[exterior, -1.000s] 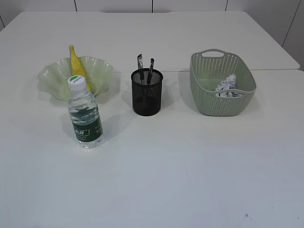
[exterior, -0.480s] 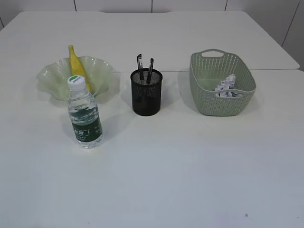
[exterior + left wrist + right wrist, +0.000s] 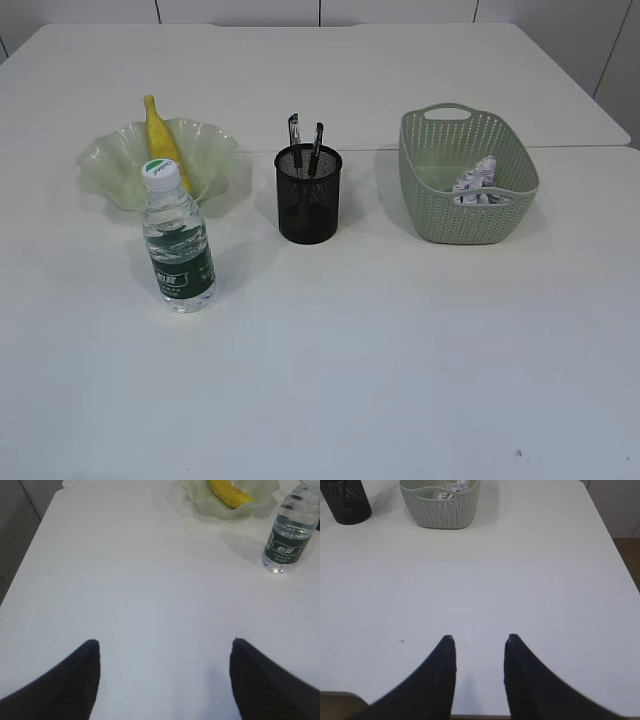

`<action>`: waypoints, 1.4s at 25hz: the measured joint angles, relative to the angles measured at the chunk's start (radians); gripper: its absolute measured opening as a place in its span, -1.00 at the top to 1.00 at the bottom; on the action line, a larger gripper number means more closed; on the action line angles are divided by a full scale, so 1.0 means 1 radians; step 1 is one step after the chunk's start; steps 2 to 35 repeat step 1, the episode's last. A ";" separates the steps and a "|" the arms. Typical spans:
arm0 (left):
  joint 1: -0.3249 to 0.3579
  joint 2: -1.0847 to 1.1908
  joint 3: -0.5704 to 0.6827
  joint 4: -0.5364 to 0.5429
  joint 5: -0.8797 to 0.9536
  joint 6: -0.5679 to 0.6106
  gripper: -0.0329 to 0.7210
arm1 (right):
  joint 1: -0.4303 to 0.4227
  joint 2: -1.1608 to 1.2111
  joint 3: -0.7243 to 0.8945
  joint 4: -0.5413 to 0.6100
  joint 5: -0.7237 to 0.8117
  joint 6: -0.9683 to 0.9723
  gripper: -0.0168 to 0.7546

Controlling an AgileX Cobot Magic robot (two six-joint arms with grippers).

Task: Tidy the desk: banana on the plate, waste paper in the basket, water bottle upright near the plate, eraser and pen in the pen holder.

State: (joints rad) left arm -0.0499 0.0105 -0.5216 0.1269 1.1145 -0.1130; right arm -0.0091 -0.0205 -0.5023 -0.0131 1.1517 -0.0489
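Note:
A yellow banana (image 3: 160,135) lies on the pale green wavy plate (image 3: 110,165); both also show in the left wrist view, banana (image 3: 229,492) and plate (image 3: 200,502). The water bottle (image 3: 180,240) stands upright in front of the plate, and shows in the left wrist view (image 3: 290,535). The black mesh pen holder (image 3: 309,195) holds pens (image 3: 316,148); the eraser is not visible. Crumpled waste paper (image 3: 478,182) lies in the green basket (image 3: 440,215). My left gripper (image 3: 165,642) is open and empty over bare table. My right gripper (image 3: 479,637) is part open and empty near the table's front edge. Neither gripper shows in the exterior view.
The white table (image 3: 380,350) has its front edge just below my right gripper (image 3: 480,716) and its left edge in the left wrist view (image 3: 30,545). A second table joins behind. The basket (image 3: 440,507) and pen holder (image 3: 345,502) show far ahead in the right wrist view.

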 joint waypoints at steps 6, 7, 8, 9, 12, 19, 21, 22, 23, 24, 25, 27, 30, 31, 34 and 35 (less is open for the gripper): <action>0.000 0.000 0.000 0.000 0.000 0.000 -0.60 | 0.000 0.000 0.000 0.000 0.000 0.000 0.32; 0.000 0.000 0.000 0.000 0.000 0.000 -0.60 | 0.000 0.000 0.000 0.000 0.000 0.000 0.32; 0.000 0.000 0.000 0.000 0.000 0.000 -0.60 | 0.000 0.000 0.000 0.000 0.000 0.000 0.32; 0.000 0.000 0.000 0.000 0.000 0.000 -0.60 | 0.000 0.000 0.000 0.000 0.000 0.000 0.32; 0.000 0.000 0.000 0.000 0.000 0.000 -0.60 | 0.000 0.000 0.000 0.000 0.000 0.000 0.32; 0.000 0.000 0.000 0.000 0.000 0.000 -0.60 | 0.000 0.000 0.000 0.000 0.000 0.000 0.32; 0.000 0.000 0.000 0.000 0.000 0.000 -0.60 | 0.000 0.000 0.000 0.000 0.000 0.000 0.32; 0.000 0.000 0.000 0.000 0.000 0.000 -0.60 | 0.000 0.000 0.000 0.000 0.000 0.000 0.32; 0.000 0.000 0.000 0.000 0.000 0.000 -0.60 | 0.000 0.000 0.000 0.000 0.000 0.000 0.32; 0.000 0.000 0.000 0.000 0.000 0.000 -0.60 | 0.000 0.000 0.000 0.000 0.000 0.000 0.32; 0.000 0.000 0.000 0.000 0.000 0.000 -0.60 | 0.000 0.000 0.000 0.000 0.000 0.000 0.32; 0.000 0.000 0.000 0.000 0.000 0.000 -0.60 | 0.000 0.000 0.000 0.000 0.000 0.000 0.32; 0.000 0.000 0.000 0.000 0.000 0.000 -0.60 | 0.000 0.000 0.000 0.000 0.000 0.000 0.32; 0.000 0.000 0.000 0.000 0.000 0.000 -0.60 | 0.000 0.000 0.000 0.000 0.000 0.000 0.32; 0.000 0.000 0.000 0.000 0.000 0.000 -0.60 | 0.000 0.000 0.000 0.000 0.000 0.000 0.32; 0.000 0.000 0.000 0.000 0.000 0.000 -0.60 | 0.000 0.000 0.000 0.000 0.000 0.000 0.32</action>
